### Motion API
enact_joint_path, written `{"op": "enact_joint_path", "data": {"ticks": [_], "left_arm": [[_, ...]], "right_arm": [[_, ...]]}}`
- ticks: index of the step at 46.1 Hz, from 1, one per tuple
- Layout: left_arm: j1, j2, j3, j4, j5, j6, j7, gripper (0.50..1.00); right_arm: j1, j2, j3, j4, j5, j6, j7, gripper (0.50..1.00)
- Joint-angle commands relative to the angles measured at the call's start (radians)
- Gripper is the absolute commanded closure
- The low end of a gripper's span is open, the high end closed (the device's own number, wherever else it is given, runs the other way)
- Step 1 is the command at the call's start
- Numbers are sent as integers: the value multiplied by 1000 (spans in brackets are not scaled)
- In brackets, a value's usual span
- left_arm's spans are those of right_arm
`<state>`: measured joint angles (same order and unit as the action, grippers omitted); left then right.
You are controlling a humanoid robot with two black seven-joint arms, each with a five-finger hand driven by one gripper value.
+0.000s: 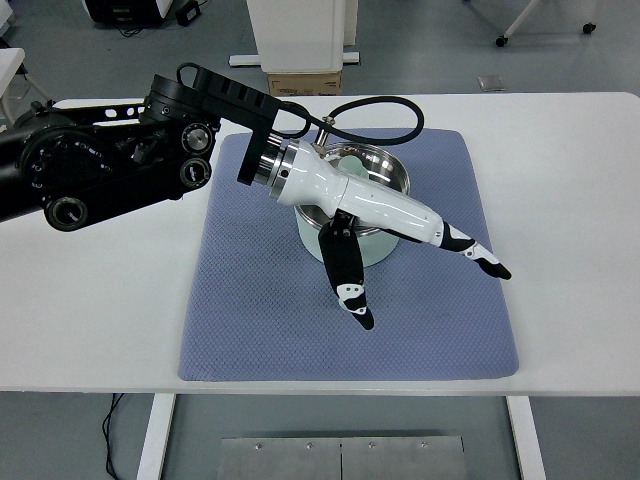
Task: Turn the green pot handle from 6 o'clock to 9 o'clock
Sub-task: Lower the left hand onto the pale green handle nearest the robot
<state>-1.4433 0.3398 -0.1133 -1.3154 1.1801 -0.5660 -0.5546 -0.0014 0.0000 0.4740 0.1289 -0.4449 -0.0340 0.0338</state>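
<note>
1. Closest to the camera is the front edge of the white table (90, 330), with a metal plate on the grey floor just below it.
2. On the table lies a blue-grey textured fabric mat (260, 320), roughly square with rounded corners.
3. Over the mat is the left robot hand (395, 250), white shell with black fingers. Fingers are spread and straight, one pointing down toward the near edge (348, 285), the others reaching out to the right (478, 257). It's open and not holding anything as far as I can see.
4. Right under that hand sits the pale green pot with a shiny steel inside (378, 172), around the middle of the mat, a bit toward the far side. The hand covers the near side of it, so I can't make out the handle or where it points.
5. The bulky black robot arm (100, 165) comes in from the left edge, with a black cable (385, 105) looping over the pot.
6. Further back, past the table, there's a cardboard box (304, 83) on the floor by a white cabinet base (300, 35).
</note>
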Motion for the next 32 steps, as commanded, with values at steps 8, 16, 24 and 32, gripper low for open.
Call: {"op": "enact_joint_path", "data": {"ticks": [8,16,24,32], "left_arm": [[-39,13,53,-2,-30,3,-14,500],[-74,38,76,-4,-125,0,-30,500],[-111,38,135,-5,-244,-3,-48,500],[-124,35,155,-18,-267,-3,-48,500]], "right_arm": [[0,0,0,0,0,0,0,500],[0,0,0,0,0,0,0,500],[0,0,0,0,0,0,0,500],[0,0,0,0,0,0,0,500]]}}
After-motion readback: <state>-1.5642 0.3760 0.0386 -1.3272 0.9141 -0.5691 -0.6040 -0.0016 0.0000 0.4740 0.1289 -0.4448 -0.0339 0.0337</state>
